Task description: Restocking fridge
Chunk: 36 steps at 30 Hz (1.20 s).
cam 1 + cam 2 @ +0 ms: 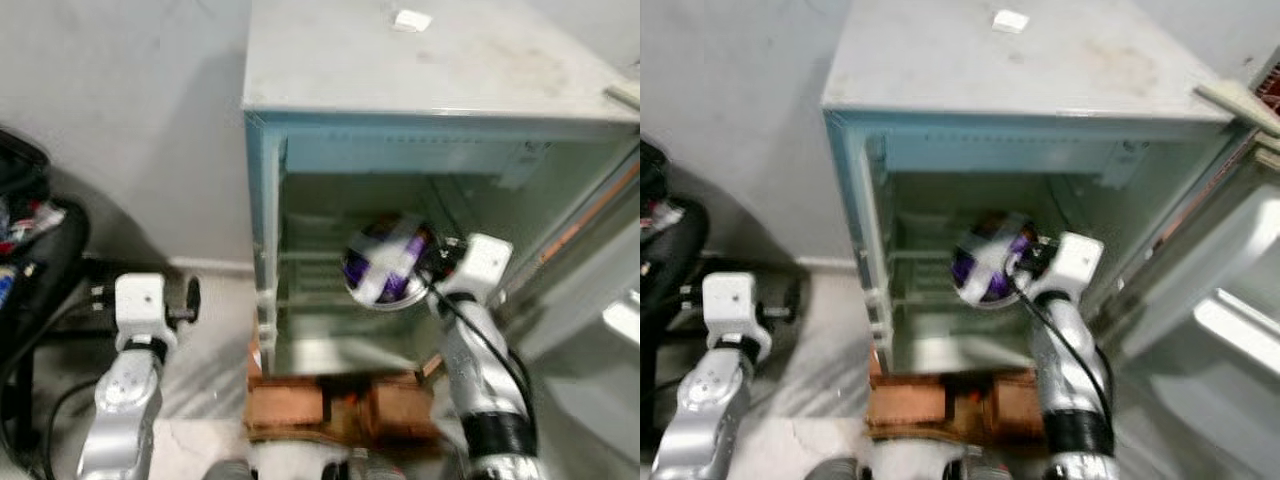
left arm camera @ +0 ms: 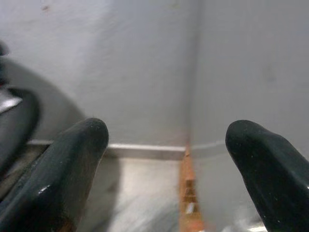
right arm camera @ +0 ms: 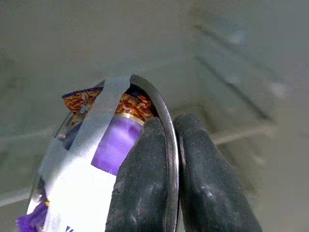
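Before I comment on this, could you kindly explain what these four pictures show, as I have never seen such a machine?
It is a humanoid robot with two silver arms, each ending in a two-fingered black pincer. Two pictures come from its head, looking down at an open small fridge standing on bricks. The other two come from wrist cameras. The right pincer is inside the fridge, pinching the rim of a metal bowl that holds a purple packet taped in. The left pincer hangs open beside the fridge, facing the wall. A small white thing lies on the fridge top.

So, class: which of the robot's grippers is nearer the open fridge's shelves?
Right. The right gripper is inside the fridge, pinching a taped purple bowl's rim. The left gripper hangs open outside, beside the fridge.
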Available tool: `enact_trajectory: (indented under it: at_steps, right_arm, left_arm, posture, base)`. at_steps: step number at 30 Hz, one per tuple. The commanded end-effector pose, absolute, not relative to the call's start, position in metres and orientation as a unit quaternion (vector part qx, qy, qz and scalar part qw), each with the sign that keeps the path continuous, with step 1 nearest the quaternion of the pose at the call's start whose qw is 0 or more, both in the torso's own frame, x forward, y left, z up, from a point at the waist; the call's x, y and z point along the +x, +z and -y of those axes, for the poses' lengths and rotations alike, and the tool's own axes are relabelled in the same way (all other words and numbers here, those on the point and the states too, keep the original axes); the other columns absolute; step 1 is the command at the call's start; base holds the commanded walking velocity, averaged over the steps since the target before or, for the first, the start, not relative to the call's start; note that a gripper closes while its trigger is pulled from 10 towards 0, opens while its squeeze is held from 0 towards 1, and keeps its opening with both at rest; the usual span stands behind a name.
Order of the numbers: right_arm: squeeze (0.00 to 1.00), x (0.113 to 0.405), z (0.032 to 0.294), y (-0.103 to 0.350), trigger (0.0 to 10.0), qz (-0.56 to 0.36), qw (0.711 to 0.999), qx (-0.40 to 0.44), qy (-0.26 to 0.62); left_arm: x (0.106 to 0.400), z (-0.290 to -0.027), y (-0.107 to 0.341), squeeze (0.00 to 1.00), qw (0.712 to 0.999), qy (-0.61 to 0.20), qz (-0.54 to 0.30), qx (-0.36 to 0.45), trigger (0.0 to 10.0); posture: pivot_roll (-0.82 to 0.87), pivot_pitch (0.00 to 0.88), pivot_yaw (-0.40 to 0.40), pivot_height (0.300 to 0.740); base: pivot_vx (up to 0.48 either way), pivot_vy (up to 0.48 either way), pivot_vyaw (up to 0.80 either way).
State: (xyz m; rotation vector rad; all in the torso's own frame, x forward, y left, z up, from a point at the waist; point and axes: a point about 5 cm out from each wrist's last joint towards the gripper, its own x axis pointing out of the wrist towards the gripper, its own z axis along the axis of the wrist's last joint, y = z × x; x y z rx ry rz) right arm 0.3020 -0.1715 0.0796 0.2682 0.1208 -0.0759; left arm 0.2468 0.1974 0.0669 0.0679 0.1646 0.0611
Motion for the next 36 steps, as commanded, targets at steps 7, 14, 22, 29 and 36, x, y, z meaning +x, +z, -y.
enact_trajectory:
  at_steps: [7,14,22,29,36]
  right_arm:
    - [0.00,0.312,0.183,0.086,10.0,-0.043,0.987,0.138,-0.067]
    - [0.00,0.315,0.183,0.086,10.0,-0.041,0.987,0.144,-0.067]
    - [0.00,0.319,0.169,0.086,10.0,-0.046,0.981,0.187,-0.024]
    - [0.00,0.321,0.157,0.085,10.0,-0.049,0.977,0.210,-0.003]
    - [0.00,0.342,0.149,0.093,10.0,-0.049,0.968,0.245,-0.023]
  left_arm:
    - [0.240,-0.199,0.065,0.00,0.994,0.029,-0.091,0.044,10.0]
    - [0.238,-0.202,0.064,0.00,0.994,0.038,-0.093,0.042,10.0]
    - [0.235,-0.204,0.066,0.00,0.994,0.054,-0.089,0.027,10.0]
    - [0.229,-0.212,0.066,0.00,0.992,0.079,-0.092,0.024,10.0]
    - [0.211,-0.215,0.073,0.00,0.991,0.088,-0.104,0.021,10.0]
  posture:
    - [0.12,0.069,-0.054,0.740]
    - [0.13,0.073,-0.055,0.740]
    - [0.14,0.084,-0.054,0.740]
    - [0.16,0.096,-0.058,0.740]
    - [0.22,0.161,-0.062,0.740]
  base:
    - [0.000,-0.399,0.00]
    - [0.000,-0.139,0.00]
    - [0.000,0.000,0.00]
    - [0.000,0.000,0.00]
    - [0.000,0.000,0.00]
